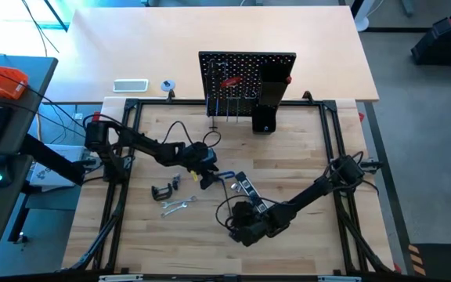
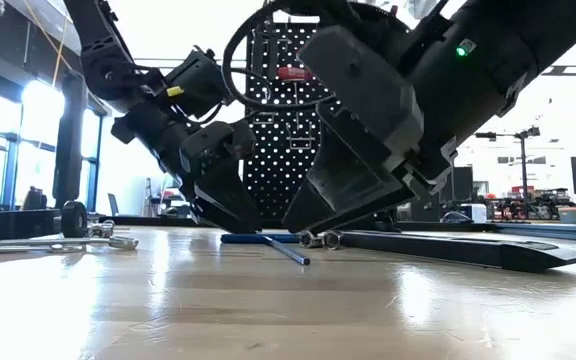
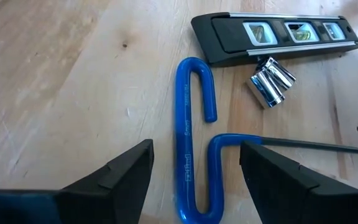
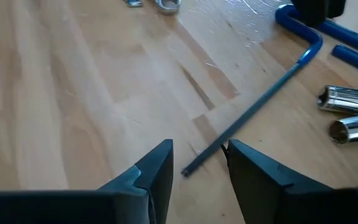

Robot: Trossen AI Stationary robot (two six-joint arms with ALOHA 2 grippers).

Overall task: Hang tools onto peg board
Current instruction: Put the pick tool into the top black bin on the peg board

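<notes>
Left wrist view is showing the left gripper (image 3: pixel 194 180) hanging spread wide over the hex key (image 3: pixel 188 143), its fingers (image 3: pixel 120 177) straddling the blue handle with nothing clasped. The key is lying flat on the table (image 1: pixel 304 157) beside the level (image 3: pixel 275 34) and two sockets (image 3: pixel 271 81), well apart from the peg board (image 1: pixel 233 78). The right gripper (image 4: pixel 197 168) is hovering parted and empty at the shaft's tip. Pick-up is probably the step in hand; next, the left gripper is needing to drop and pinch the handle squarely.
</notes>
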